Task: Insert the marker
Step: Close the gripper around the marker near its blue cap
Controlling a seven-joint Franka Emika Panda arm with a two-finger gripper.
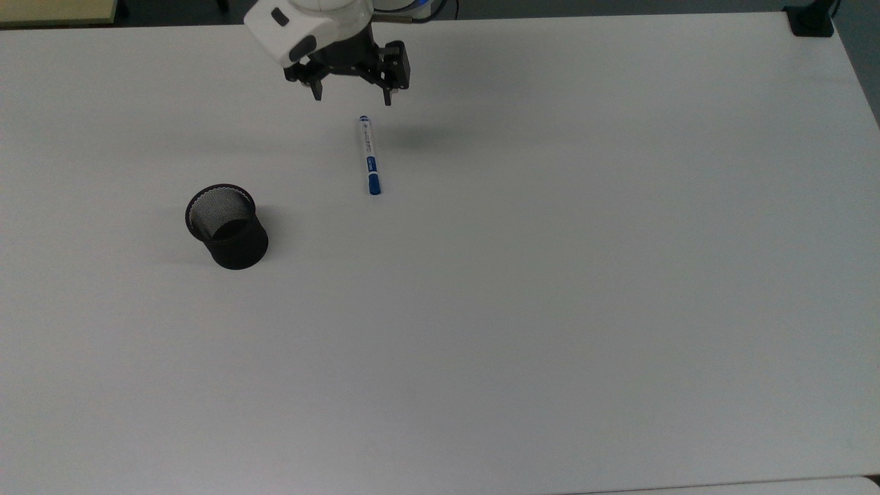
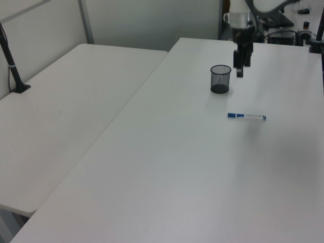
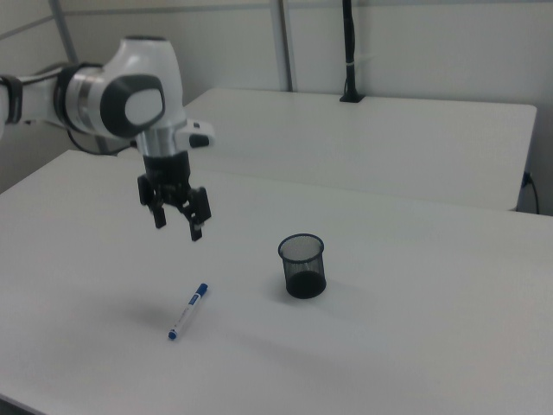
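Top view, end effector [image 1: 352, 96]: fingers spread wide, empty, hanging above the bench [image 1: 550, 275] near the marker's small-tip end, not touching it.
Marker [image 1: 370, 155]: flat on the bench, lengthwise up-down in the top view, cap end toward the top view's bottom; well apart from the cup.
Cup [image 1: 227, 225]: upright, mouth open, looks empty; to the top view's lower left of the marker.
Step in hand (judgement): approach for pickup; nothing grasped yet.
Doing it well: centre over mid-barrel, not the tip end it sits nearer now. Fingers should straddle the barrel across its width; spread axis w/ respect to the pen already looks roughly crosswise. Come down low, since the pen is slim and lies flush on the bench.
After grasp: pen must tilt toward vertical, enter the cup mouth w/o knocking the rim.
Risk: round barrel may roll if one finger touches first.
Materials: marker has smooth white plastic barrel, blue cap, blue band; probably slippery. Cup is black wire mesh, cylindrical, likely light and easy to tip. Bench is matte white, plain.
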